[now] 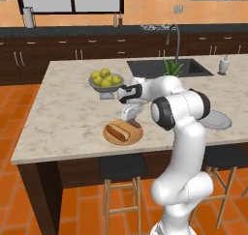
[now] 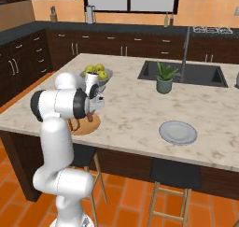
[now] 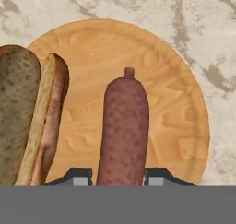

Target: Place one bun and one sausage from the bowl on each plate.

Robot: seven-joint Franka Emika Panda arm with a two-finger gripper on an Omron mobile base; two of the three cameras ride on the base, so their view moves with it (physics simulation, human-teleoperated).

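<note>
Centrally, the claw [image 3: 117, 179] is gripping a reddish-brown sausage [image 3: 123, 126] between its two dark fingertips [image 3: 79, 177], hanging over the tan-orange wooden plate [image 3: 170, 103]. Beside the sausage, a bun [image 3: 27, 117] is lying on that plate. From the left base view, the plate [image 1: 110, 138] is sitting near the front edge of the marble table [image 1: 58, 113], with the arm reaching down above it. Further along the table, the pale grey plate [image 2: 178, 132] is resting well apart, in front of a potted plant [image 2: 165, 78] and away from a footed bowl of yellow-green fruit [image 1: 105, 80].
</note>
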